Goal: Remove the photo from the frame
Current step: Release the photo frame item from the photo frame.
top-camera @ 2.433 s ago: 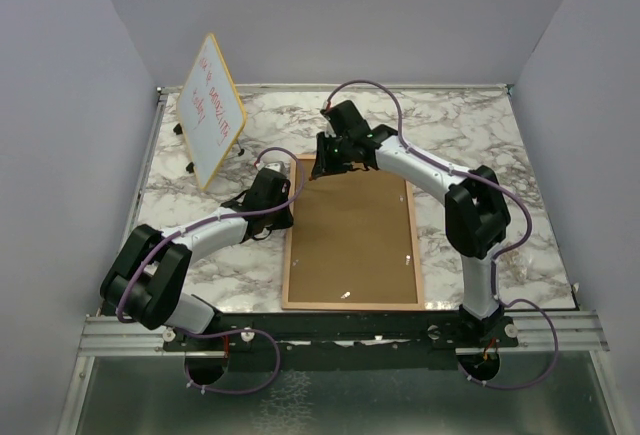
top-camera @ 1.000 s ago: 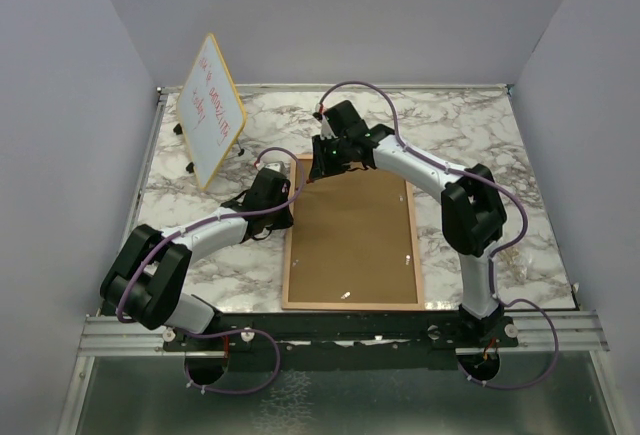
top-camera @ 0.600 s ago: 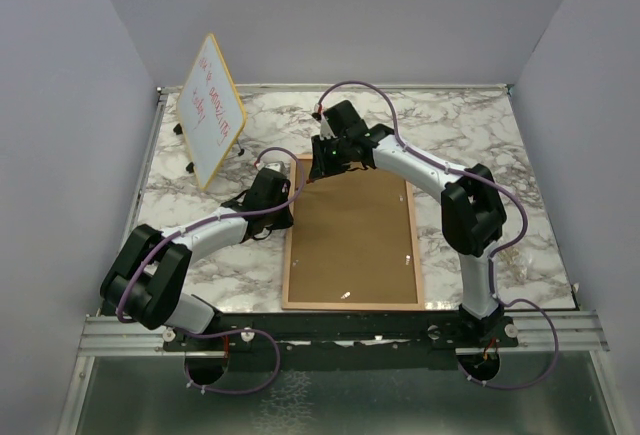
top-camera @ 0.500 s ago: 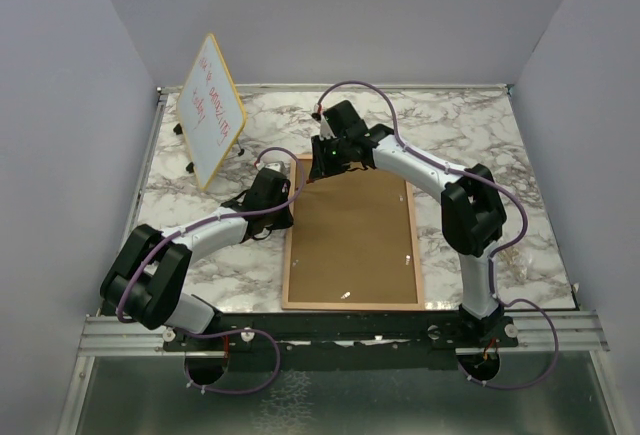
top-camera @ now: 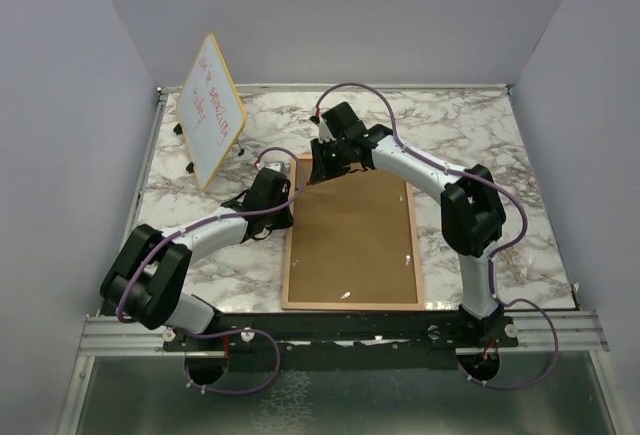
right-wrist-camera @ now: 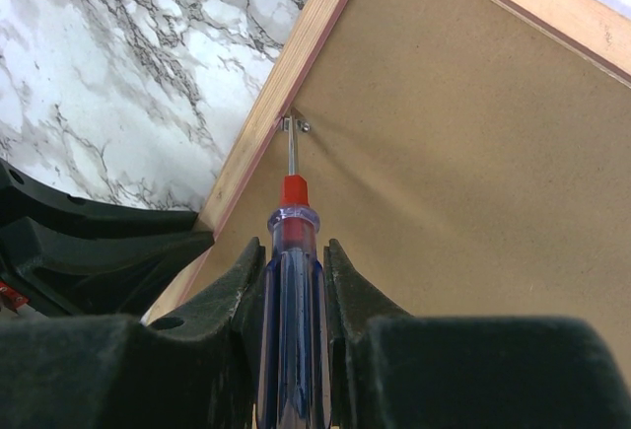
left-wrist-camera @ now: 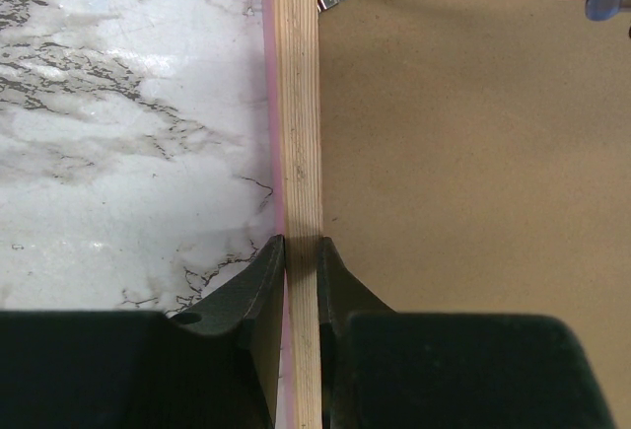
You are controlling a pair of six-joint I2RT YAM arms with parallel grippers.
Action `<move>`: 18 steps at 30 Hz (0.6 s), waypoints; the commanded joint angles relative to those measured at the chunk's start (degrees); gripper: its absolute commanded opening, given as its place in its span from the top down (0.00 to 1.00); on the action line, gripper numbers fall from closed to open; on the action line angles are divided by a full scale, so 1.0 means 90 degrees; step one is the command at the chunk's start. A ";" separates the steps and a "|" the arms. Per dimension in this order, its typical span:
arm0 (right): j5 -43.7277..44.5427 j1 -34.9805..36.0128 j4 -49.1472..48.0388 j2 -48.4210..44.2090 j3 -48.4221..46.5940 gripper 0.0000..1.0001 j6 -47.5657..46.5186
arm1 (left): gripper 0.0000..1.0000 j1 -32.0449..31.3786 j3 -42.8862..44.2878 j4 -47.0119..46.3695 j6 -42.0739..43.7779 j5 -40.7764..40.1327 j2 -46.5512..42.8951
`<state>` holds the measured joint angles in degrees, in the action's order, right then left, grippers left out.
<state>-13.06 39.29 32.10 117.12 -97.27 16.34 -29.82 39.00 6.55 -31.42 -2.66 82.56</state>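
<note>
The frame (top-camera: 350, 245) lies face down on the marble table, brown fibreboard back up, so the photo is hidden. My left gripper (left-wrist-camera: 302, 247) is shut on the frame's left wooden rail (left-wrist-camera: 299, 104), one finger outside and one on the back board. My right gripper (right-wrist-camera: 294, 247) is shut on a screwdriver (right-wrist-camera: 293, 281) with a clear blue handle and red collar. Its metal tip touches a small metal clip (right-wrist-camera: 294, 125) by the left rail near the far corner. From above, the right gripper (top-camera: 325, 167) hangs over that corner and the left gripper (top-camera: 285, 205) sits at the left rail.
A yellow-edged whiteboard (top-camera: 211, 105) with red writing stands tilted at the back left. More small clips show on the back board at the right side (top-camera: 410, 255) and near edge (top-camera: 345, 296). Grey walls close in the table on three sides.
The right gripper with the screwdriver has shifted slightly over the frame's far left corner, and is still moving slowly. The left gripper has not moved.
</note>
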 commanded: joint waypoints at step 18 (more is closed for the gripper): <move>-0.0491 0.0147 0.0829 -0.0023 0.0262 0.99 -0.0319 | 0.86 0.0033 -0.0117 0.0538 0.0249 -0.0520 0.0273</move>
<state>-13.93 39.42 33.39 117.01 -96.92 14.85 -29.85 39.00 6.55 -31.40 -2.70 82.56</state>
